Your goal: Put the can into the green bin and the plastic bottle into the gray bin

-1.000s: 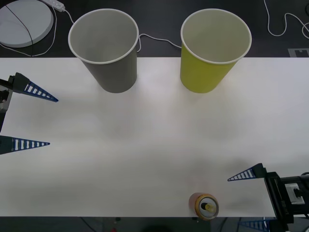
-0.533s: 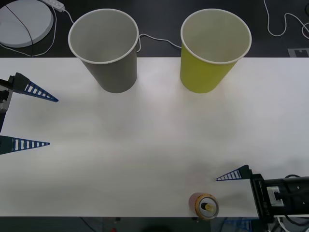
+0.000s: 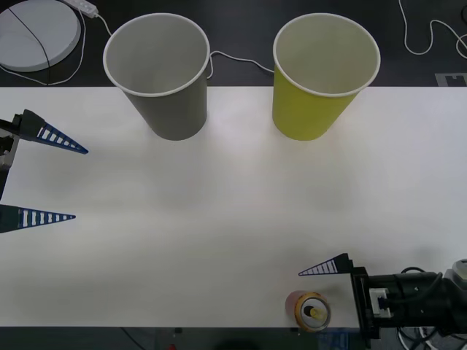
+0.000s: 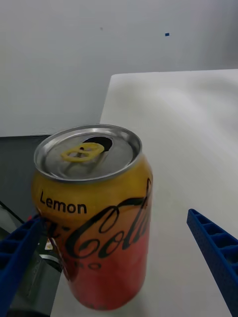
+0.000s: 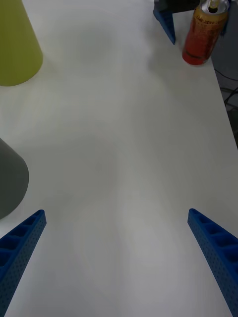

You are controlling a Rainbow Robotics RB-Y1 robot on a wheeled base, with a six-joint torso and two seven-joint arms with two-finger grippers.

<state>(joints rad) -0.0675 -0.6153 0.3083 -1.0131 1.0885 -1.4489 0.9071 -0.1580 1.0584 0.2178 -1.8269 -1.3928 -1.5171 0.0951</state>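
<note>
Right wrist view: my right gripper (image 4: 119, 267) gapes wide around the can (image 4: 94, 213) at the table edge (image 3: 219, 324); 1 nudge topples it off.

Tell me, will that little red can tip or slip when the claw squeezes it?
The can stands upright near the table's edge, so a sideways nudge might topple it. Its opened top suggests it is light. The right gripper, fingers open either side, faces smooth, possibly slippery metal.
</note>
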